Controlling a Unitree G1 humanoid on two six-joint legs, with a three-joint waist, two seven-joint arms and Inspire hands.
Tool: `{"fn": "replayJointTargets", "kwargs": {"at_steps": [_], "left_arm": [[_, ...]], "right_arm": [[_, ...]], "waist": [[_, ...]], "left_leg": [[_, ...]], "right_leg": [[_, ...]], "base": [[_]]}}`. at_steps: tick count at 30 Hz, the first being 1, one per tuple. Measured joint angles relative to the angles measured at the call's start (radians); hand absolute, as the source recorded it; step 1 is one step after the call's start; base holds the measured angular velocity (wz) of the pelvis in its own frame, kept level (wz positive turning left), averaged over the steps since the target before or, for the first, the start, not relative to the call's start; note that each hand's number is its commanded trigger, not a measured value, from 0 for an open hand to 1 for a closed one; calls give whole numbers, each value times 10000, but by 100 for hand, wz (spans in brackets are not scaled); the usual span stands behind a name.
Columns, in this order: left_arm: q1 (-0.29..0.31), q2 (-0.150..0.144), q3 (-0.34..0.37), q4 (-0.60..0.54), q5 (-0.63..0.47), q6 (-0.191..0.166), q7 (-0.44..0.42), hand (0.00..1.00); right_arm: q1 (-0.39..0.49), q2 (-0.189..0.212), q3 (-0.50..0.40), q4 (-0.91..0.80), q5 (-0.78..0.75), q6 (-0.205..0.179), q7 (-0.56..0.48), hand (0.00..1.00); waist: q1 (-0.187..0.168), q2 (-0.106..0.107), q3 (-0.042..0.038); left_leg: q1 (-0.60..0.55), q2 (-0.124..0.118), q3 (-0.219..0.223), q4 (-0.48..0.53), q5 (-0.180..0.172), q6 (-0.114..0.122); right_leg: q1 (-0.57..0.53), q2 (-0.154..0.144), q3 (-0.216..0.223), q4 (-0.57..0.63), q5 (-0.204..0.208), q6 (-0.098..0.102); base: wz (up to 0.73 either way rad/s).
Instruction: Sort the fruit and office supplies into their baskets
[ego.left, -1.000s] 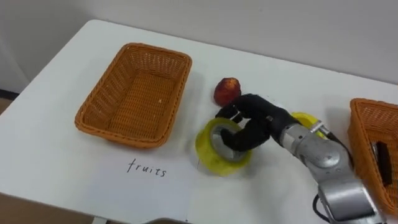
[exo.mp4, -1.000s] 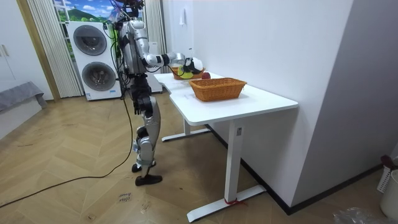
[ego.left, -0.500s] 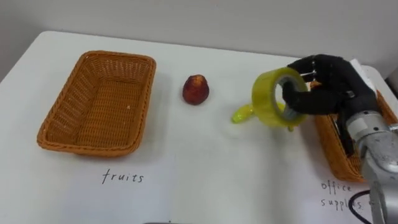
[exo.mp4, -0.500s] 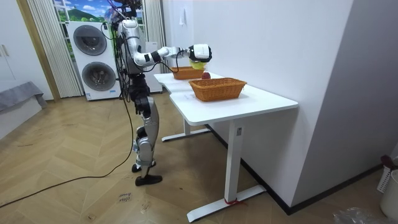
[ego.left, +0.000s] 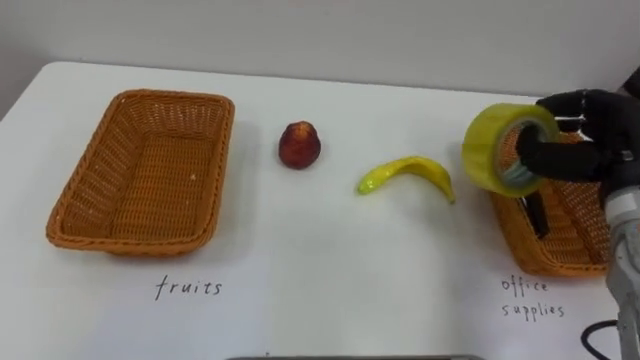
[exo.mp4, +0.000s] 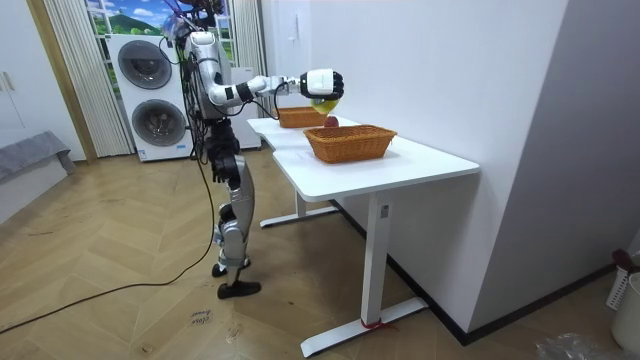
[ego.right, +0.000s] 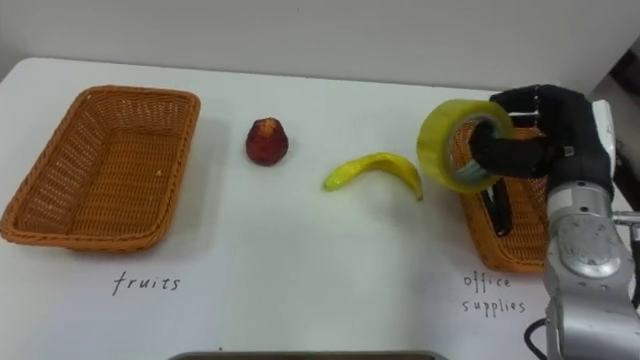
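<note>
The robot stands at the far end of the white table, near 2 stacked washing machines, with its right arm stretched out over the tabletop. Its right hand is clamped on the tape: dark fingers are hooked through the core of the yellow roll and curl round its wall. The roll is lifted clear of the table, stands on edge with its hole facing the robot, and hangs over the left rim of the office basket, partly over the basket's inside and partly over the bare table beside it. Something dark and slim lies inside that basket.

The banana lies on the table just left of the office basket, not touching it. Further left sits the red fruit, on its own near the table's middle. The fruit basket is at the robot's left, well apart from the hand, with nothing in it that I can see. A handwritten label lies on the table in front of each basket.
</note>
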Motion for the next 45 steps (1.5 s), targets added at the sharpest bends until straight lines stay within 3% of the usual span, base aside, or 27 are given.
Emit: {"fn": "replayJointTargets", "kwargs": {"at_steps": [7, 13, 23, 29, 31, 32, 33, 34, 36, 45], "left_arm": [[52, 72, -24, -315, 14, 93, -12, 0], [307, 101, -23, -752, 305, 137, 7, 0], [321, 103, -33, -721, 314, 221, 153, 0], [325, 109, -32, -718, 363, 337, 156, 0], [325, 111, -31, -719, 368, 373, 156, 0], [325, 111, -31, -719, 371, 388, 156, 0], [325, 112, -31, -719, 372, 393, 156, 0], [326, 113, -33, -721, 372, 402, 155, 0], [331, 112, -34, -721, 369, 418, 155, 0], [359, 113, -37, -719, 371, 467, 145, 0]], "right_arm": [[0, -303, -88, 210, 9, 0, -758, 100], [51, -340, -101, 687, -24, -3, -1166, 100], [226, -531, -105, 1432, -11, -4, -1407, 100], [239, -544, -106, 1432, -13, -4, -1424, 99], [239, -546, -106, 1432, -12, -4, -1481, 84], [239, -549, -106, 1432, -13, -4, -1498, 58], [239, -549, -106, 1432, -13, -4, -1498, 53], [239, -549, -105, 1431, -26, -4, -1503, 7], [239, -549, -105, 1431, -28, -4, -1548, 0], [238, -582, -110, 1429, -40, -71, -1711, 0]], "waist": [[-181, -51, -7], [-375, -149, -58], [-371, -39, 7], [-365, -23, -4], [-364, -26, -5], [-363, -30, -8], [-362, -33, -10], [-368, -40, -14], [-365, -47, -19], [-347, -73, -38]], "left_leg": [[15, 12, 89, -48, -1, -2], [-18, 12, 113, -52, -1, -2], [-7, 31, 112, -74, -3, -5], [-79, 39, 123, -72, -2, -6], [-87, 38, 123, -72, -2, -5], [-89, 37, 124, -72, -2, -5], [-90, 37, 123, -72, -2, -5], [-90, 38, 126, -72, -2, -6], [-85, 38, 126, -72, -2, -5], [-45, 41, 235, -74, -3, -6]], "right_leg": [[-35, 11, 18, -20, 0, -1], [-134, 14, 47, -14, 0, -1], [-203, 34, 118, 111, -1, -2], [-292, 44, 112, 132, -1, -3], [-299, 43, 108, 132, 0, -3], [-301, 43, 106, 131, 0, -3], [-303, 43, 105, 131, -1, -3], [-307, 43, 119, 130, -1, -3], [-308, 44, 159, 129, -1, -3], [-303, 53, 268, 140, 0, -3]], "base": [[-2], [-1], [-1], [0], [0], [0], [0], [0], [0], [-3]]}}
